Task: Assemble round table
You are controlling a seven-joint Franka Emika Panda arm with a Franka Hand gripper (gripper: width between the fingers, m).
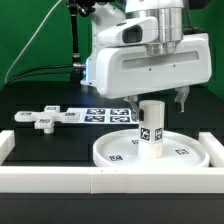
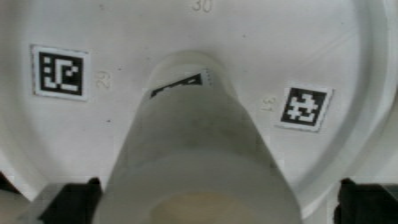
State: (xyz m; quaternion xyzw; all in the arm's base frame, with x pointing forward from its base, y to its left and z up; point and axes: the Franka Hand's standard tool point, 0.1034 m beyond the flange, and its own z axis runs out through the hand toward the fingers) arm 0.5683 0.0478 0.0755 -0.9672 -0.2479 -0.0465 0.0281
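Note:
The round disc (image 1: pixel 150 150) lies flat, rim up, near the front wall. The short cylindrical leg (image 1: pixel 151 130) stands upright at its centre. My gripper (image 1: pixel 160 98) hangs right over the leg's top. In the wrist view the leg (image 2: pixel 205 140) rises toward the camera from the disc (image 2: pixel 80 125). The gripper (image 2: pixel 217 205) straddles the leg's top with the dark fingers (image 2: pixel 71 202) wide apart on either side, and a gap shows on at least one side. The cross-shaped base (image 1: pixel 35 118) lies loose on the black table at the exterior view's left.
The marker board (image 1: pixel 100 113) lies flat behind the disc. The white border wall (image 1: pixel 110 182) runs along the front, with side pieces at both ends. A green backdrop and cables stand behind the arm.

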